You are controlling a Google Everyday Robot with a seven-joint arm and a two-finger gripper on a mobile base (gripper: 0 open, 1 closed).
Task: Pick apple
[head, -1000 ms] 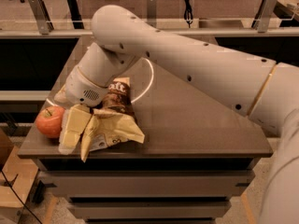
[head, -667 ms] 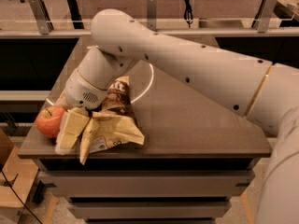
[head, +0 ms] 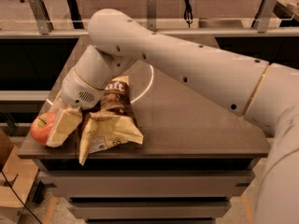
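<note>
Round red-orange apple point(head: 41, 127), yellowish patch: lower left of frame, at the dark brown bench point(head: 187, 125) corner. Judged firm, smooth, fairly heavy, prone to bruising; best gripped across the widest girth. Cream end effector point(head: 62, 126) sits low against the apple's right side, just beside the crumpled brown-and-cream chip bag point(head: 110, 122). Spread or pressed together: spread.

Only the letters "aft" read on the chip bag point(head: 111, 120) (just beside the tool point(head: 60, 129)).
</note>
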